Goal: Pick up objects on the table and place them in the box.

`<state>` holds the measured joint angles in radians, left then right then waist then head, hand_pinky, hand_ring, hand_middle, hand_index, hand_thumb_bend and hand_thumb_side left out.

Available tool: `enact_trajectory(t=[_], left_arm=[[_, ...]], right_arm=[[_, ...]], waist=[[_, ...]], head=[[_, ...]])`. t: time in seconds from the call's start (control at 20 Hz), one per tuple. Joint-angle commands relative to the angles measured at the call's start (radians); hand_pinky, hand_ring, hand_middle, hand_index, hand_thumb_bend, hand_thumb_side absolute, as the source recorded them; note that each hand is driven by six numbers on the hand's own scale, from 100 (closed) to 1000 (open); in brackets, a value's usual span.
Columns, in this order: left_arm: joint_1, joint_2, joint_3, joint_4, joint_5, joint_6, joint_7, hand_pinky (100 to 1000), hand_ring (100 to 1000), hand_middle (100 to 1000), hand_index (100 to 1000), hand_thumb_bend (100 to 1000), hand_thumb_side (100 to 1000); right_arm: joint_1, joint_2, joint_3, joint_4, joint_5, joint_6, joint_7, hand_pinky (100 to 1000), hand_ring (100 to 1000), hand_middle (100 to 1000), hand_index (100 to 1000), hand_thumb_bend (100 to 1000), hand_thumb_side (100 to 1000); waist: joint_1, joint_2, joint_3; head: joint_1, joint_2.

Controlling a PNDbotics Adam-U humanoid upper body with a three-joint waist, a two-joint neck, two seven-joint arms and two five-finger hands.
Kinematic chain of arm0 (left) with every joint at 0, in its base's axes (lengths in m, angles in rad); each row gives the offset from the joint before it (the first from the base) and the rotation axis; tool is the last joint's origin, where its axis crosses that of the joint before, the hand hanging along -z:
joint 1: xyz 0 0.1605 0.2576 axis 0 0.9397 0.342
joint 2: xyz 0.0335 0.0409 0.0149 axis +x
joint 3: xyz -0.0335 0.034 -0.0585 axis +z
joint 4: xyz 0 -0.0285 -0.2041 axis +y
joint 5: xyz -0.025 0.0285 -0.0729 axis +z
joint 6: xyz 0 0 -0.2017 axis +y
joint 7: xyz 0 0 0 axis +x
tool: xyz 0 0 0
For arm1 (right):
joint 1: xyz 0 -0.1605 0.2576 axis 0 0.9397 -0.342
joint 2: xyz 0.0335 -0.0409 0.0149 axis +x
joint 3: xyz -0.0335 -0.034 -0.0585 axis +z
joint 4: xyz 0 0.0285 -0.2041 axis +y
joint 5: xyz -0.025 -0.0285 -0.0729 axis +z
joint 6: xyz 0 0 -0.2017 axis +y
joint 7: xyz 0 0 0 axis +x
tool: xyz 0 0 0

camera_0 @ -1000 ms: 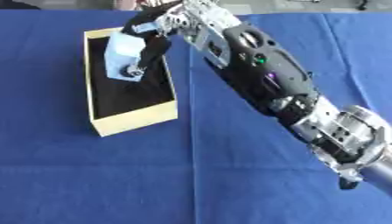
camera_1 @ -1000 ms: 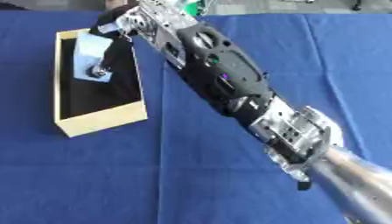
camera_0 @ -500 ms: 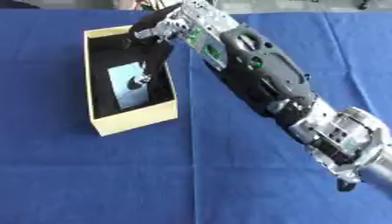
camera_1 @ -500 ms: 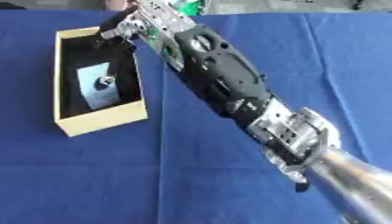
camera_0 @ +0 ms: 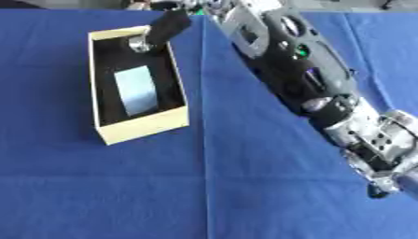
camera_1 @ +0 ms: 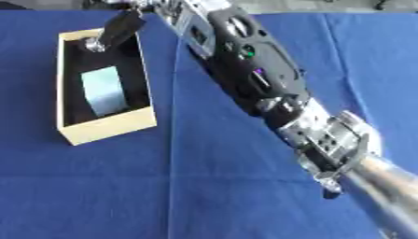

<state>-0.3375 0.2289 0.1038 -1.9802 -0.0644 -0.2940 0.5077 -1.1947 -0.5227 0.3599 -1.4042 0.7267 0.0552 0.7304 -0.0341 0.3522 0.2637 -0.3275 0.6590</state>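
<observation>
A cream box (camera_0: pixel 143 127) with a black inside stands on the blue cloth at the left. A pale blue block lies inside it, about in the middle. My right arm (camera_0: pixel 302 79) crosses the view from the lower right to the top. Its right hand (camera_0: pixel 166 26) hovers over the box's far end, fingers straight and holding nothing; one silver-tipped finger points down into the box. The hand is apart from the pale blue object. Part of the hand runs off the top edge. My left hand shows in no view.
The blue cloth (camera_0: pixel 98 186) covers the table, with a lengthwise crease (camera_0: pixel 204 177) running down just right of the box. The arm's bulk takes up the upper right.
The right hand let go of the pale blue object, which now lies in the box. The hand then rose.
</observation>
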Motion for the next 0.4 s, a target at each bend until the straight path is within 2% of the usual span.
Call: enact_trajectory(t=[0.05,0.15,0.2,0.25,0.4], left_arm=[[-0.002,0.020,0.014,-0.020,-0.011,0.000,0.007,492,734,618,733,100,692],[0.000,0.024,0.017,-0.020,-0.016,0.000,0.011,492,734,618,733,100,691],[0.000,0.025,0.018,-0.020,-0.017,0.001,0.013,492,734,618,733,100,691],[0.002,0.026,0.019,-0.020,-0.019,0.001,0.014,492,734,618,732,100,691],[0.002,0.030,0.022,-0.020,-0.024,0.000,0.018,492,733,617,733,100,690]], right_arm=[[0.013,-0.130,-0.040,-0.162,-0.083,0.065,-0.050,819,956,939,994,188,803],[0.065,-0.212,-0.056,-0.269,-0.146,0.097,-0.068,812,946,928,996,161,735],[0.094,-0.251,-0.067,-0.324,-0.175,0.111,-0.073,812,946,928,996,161,735],[0.127,-0.289,-0.083,-0.381,-0.202,0.127,-0.081,805,934,920,992,100,652],[0.242,-0.393,-0.151,-0.546,-0.284,0.173,-0.131,792,915,900,984,100,618]], waist=[[-0.004,-0.024,-0.009],[-0.004,-0.024,-0.021],[-0.004,-0.023,-0.024],[-0.002,-0.023,-0.029],[0.004,-0.020,-0.039]], head=[[0.024,0.010],[0.039,0.011],[0.043,0.010],[0.050,0.009],[0.066,0.008]])
